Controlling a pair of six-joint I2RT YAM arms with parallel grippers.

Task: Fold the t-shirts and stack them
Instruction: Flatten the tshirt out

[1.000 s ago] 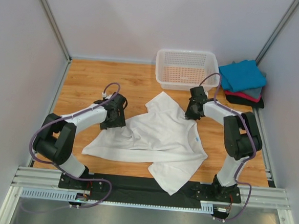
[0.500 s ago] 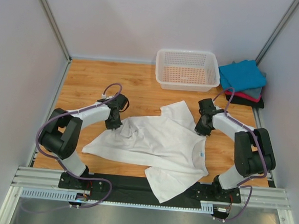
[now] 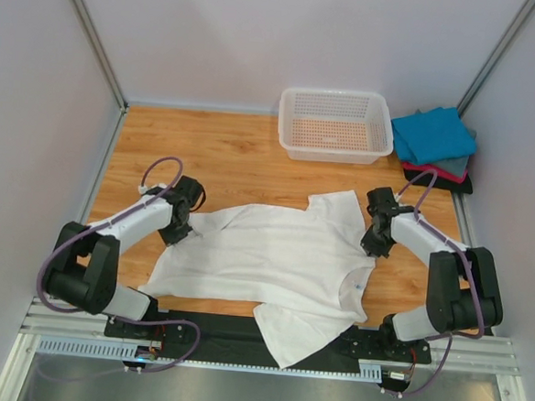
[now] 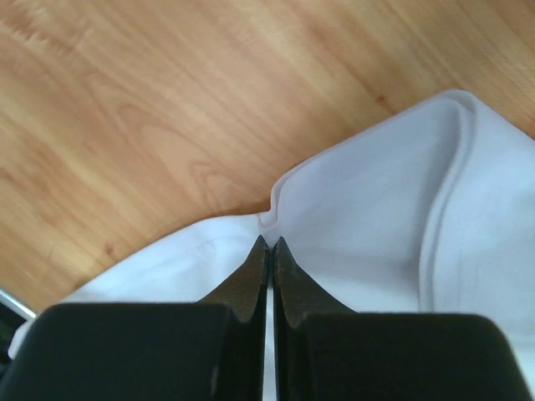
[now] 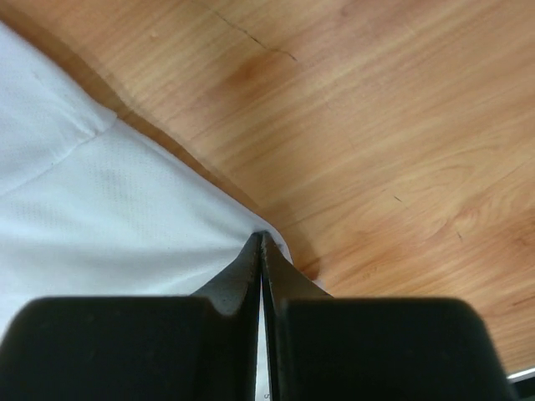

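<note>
The white t-shirt (image 3: 281, 266) lies spread out in the middle of the wooden table (image 3: 234, 152), close to the near edge. It is mostly flat, with some wrinkles. One sleeve hangs over the black strip at the front. Its neck is on the right side, where a small blue label (image 3: 358, 285) shows.

The left claw (image 3: 181, 232) is at the shirt's left edge. From the left wrist its two fingers (image 4: 251, 280) are pressed tight together, with the white cloth pinched between the tips. The right claw (image 3: 372, 247) is at the shirt's right edge, near the neck. Its fingers (image 5: 242, 276) are squeezed together too and bite the corner of the cloth. Both arms are low over the table.

Far back on the right sits a pile of folded t-shirts (image 3: 434, 148). A teal-blue one is on top, with grey, red and black under it. Just beside the pile is a white basket (image 3: 290, 147) with little holes.
</note>
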